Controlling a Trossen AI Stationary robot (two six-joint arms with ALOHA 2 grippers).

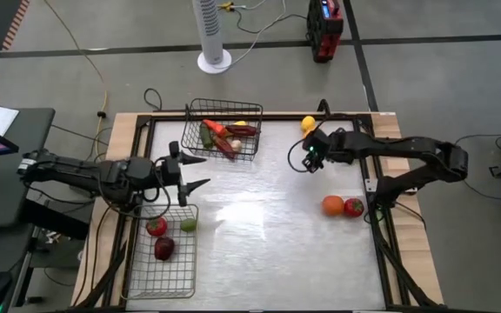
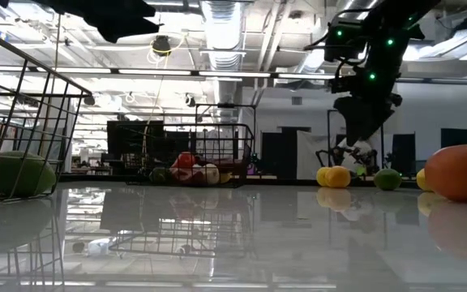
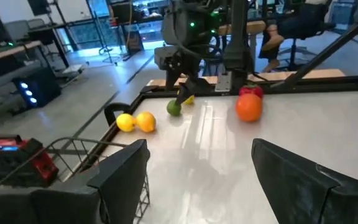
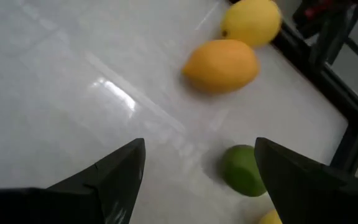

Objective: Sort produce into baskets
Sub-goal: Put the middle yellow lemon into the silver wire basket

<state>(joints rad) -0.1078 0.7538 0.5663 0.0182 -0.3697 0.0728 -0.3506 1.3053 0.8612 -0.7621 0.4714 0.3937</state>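
Right hand gapes above one lime, two lemons.

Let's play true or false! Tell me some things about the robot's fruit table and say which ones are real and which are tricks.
1. The right gripper has its jaws open above a green lime. True.
2. The orange and a red tomato sit side by side on the table. True.
3. The right gripper is holding a lemon. False: its jaws are empty; two yellow lemons lie on the table beyond it.
4. The basket near the left gripper is empty. False: red fruits and a green one lie in it.
5. The far basket holds several pieces of produce. True.
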